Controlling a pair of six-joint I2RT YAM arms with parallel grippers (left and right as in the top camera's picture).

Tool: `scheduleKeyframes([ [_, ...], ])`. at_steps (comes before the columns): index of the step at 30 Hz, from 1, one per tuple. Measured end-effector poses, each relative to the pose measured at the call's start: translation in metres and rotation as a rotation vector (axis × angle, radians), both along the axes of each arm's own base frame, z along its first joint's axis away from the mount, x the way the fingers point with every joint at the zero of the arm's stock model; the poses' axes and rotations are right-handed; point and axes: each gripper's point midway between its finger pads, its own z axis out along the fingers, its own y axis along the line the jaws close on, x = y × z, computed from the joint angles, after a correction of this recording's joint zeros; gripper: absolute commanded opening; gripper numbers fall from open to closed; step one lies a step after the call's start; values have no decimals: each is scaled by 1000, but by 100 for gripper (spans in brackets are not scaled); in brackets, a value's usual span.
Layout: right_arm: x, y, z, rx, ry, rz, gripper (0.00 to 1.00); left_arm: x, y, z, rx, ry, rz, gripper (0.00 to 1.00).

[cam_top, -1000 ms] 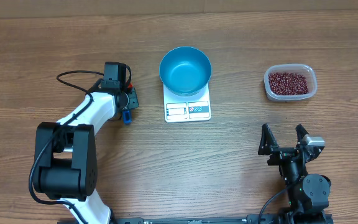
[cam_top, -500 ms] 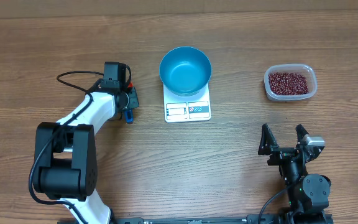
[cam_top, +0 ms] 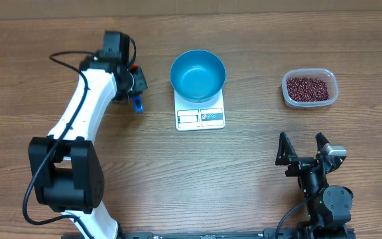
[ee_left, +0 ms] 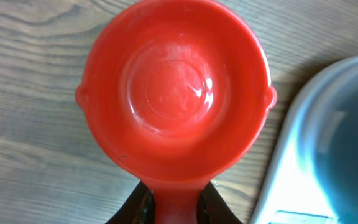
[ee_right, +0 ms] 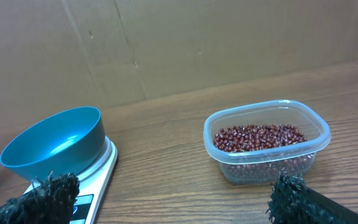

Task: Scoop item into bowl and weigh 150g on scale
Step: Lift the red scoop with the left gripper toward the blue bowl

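Though glossy, rnd scoop (ee_left: 176,93) nr scale (cam_top: 200,118)

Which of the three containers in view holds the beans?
The clear plastic tub holds the beans; the blue bowl on the scale and the red scoop are both empty.

- The left arm (cam_top: 88,106) reaches from its base at the lower left of the overhead view up to the upper left, its white link slanting up and to the right.
- The left gripper (cam_top: 132,85) sits at the top of that reach, bent toward the centre of the frame.
- In the left wrist view its dark fingers (ee_left: 143,208) press on either side of the handle of a red scoop (ee_left: 176,99).
- The right arm (cam_top: 323,199) is folded low at the lower right of the overhead view.
- The right gripper (cam_top: 303,147) points toward the top of the frame, its jaws spread wide with nothing between them.
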Motion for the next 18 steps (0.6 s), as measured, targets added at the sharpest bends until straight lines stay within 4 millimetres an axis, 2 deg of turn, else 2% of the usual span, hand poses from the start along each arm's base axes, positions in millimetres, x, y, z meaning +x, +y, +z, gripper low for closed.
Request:
scheduleKeyframes([
  [4,0,0,0,0,0,0,100,1,-8,22,-14,-14,12,4],
  [7,0,0,0,0,0,0,100,-6,-21,39,-20,-38,-15,4],
  [16,0,0,0,0,0,0,100,-46,-64,123,-27,-200,-116,4],
  [18,0,0,0,0,0,0,100,-55,-72,135,-43,-217,-120,4],
])
